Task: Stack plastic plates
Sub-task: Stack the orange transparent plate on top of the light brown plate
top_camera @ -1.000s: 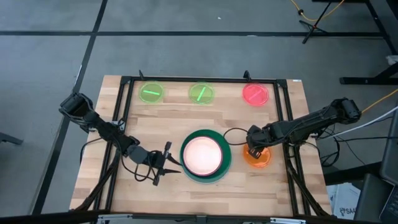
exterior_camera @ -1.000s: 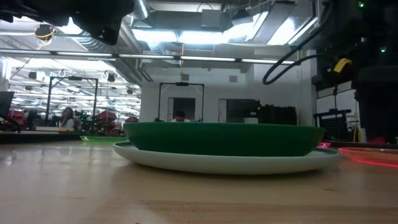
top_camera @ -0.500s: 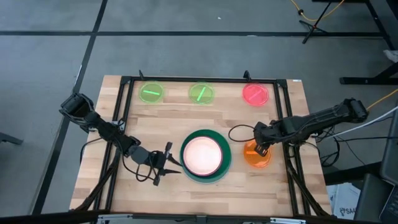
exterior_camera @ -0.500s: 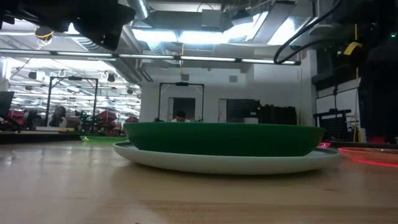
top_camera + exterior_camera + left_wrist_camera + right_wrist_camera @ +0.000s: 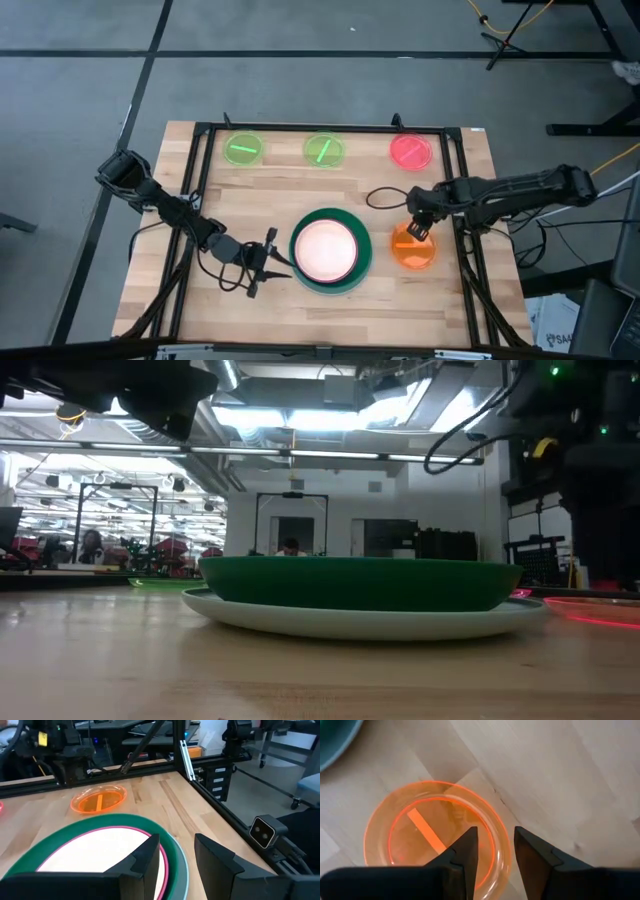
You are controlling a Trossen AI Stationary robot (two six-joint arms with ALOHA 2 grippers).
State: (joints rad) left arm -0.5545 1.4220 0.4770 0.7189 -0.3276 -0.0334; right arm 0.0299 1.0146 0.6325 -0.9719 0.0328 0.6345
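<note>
Around my workspace: the bench and the room beyond.

I see a pale wooden table (image 5: 330, 310) edged by a black metal frame (image 5: 330, 128), standing on grey floor (image 5: 300, 80); a yellow cable (image 5: 510, 22) trails at the far corner. Looking level across it, ceiling lights (image 5: 330, 418) glow, a dark doorway (image 5: 292, 525) sits centre, and a person (image 5: 90, 546) is far off on the left.

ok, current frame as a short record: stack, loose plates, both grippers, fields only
stack: peach-cream plate topmost, magenta rim around it, dark green plate, light blue plate at the bottom
loose: small orange plate; two lime-green plates; red-pink plate
right gripper: open, above the orange plate's rim
left gripper: open, beside the stack
</note>
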